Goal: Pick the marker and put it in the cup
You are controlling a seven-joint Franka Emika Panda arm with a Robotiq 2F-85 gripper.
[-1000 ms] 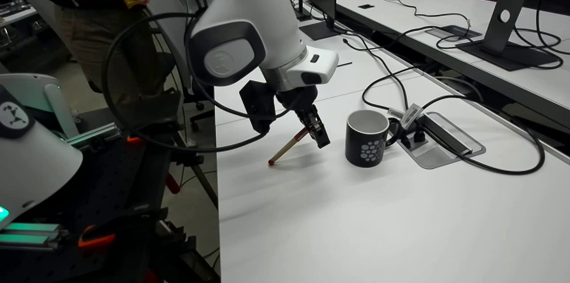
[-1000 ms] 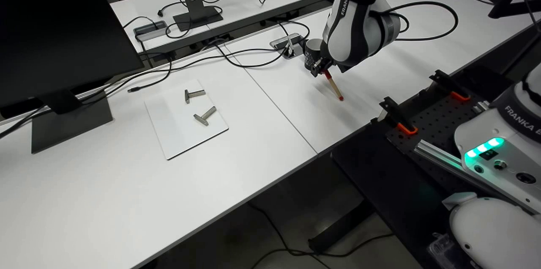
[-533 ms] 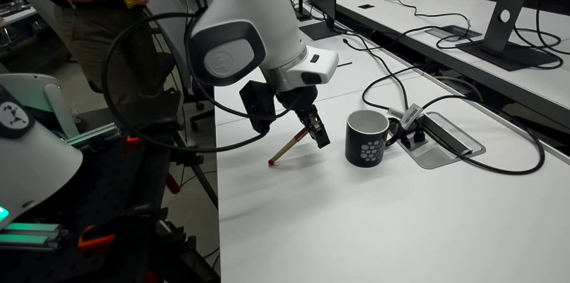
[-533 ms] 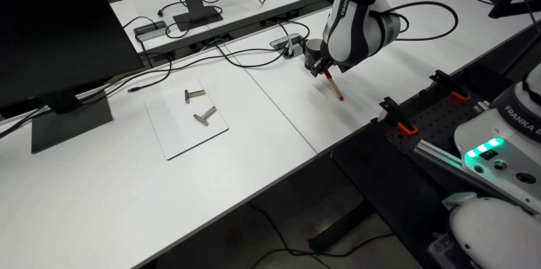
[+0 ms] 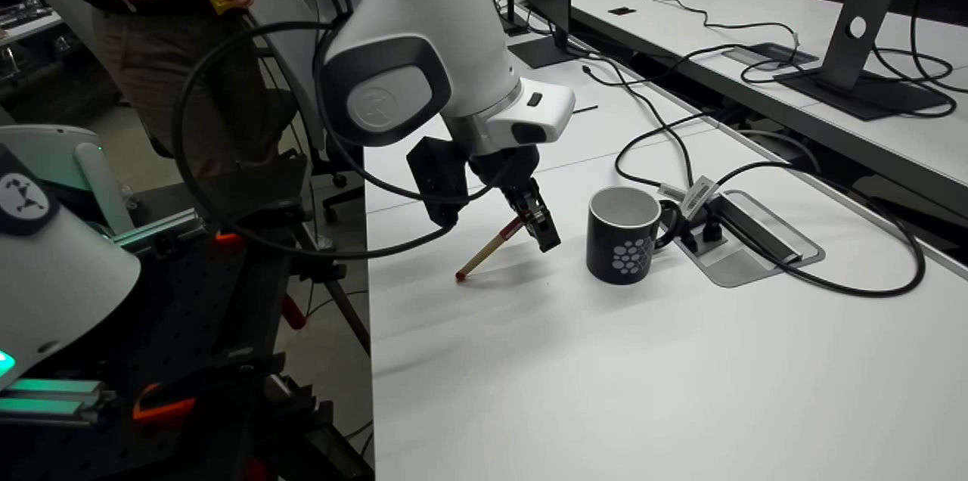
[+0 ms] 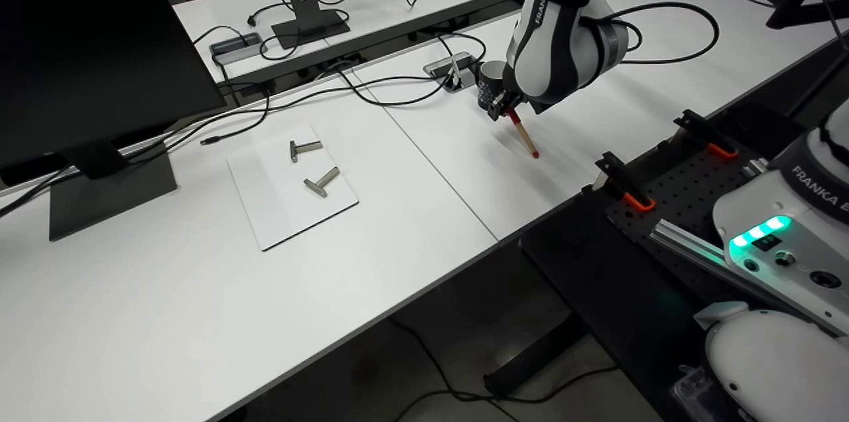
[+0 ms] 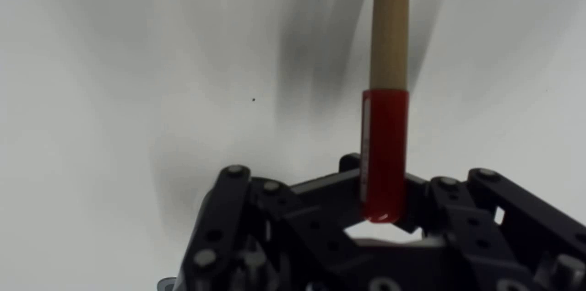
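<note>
The marker, a tan stick with a red cap and a red far tip, shows in both exterior views [image 5: 488, 252] [image 6: 524, 135] and in the wrist view [image 7: 386, 144]. My gripper [image 5: 546, 239] is shut on its red cap, which sits between the fingers in the wrist view [image 7: 383, 195]. The marker slants down from the fingers; I cannot tell whether its tip touches the table. The cup, a black mug with white dots on its side [image 5: 614, 250], stands upright just beside my fingertips. In an exterior view my arm and gripper partly cover the mug [image 6: 489, 85].
A cable box [image 5: 745, 250] with plugs and black cables lies by the mug's handle. A white board [image 6: 285, 203] with two metal T-shaped pieces lies farther along the table. A monitor [image 6: 86, 57] stands on the table. Clamps [image 6: 627, 183] sit near the table edge by the robot's base.
The arm, the marker and the mug have not visibly moved. Only the hand of the person in the background shifts slightly.
</note>
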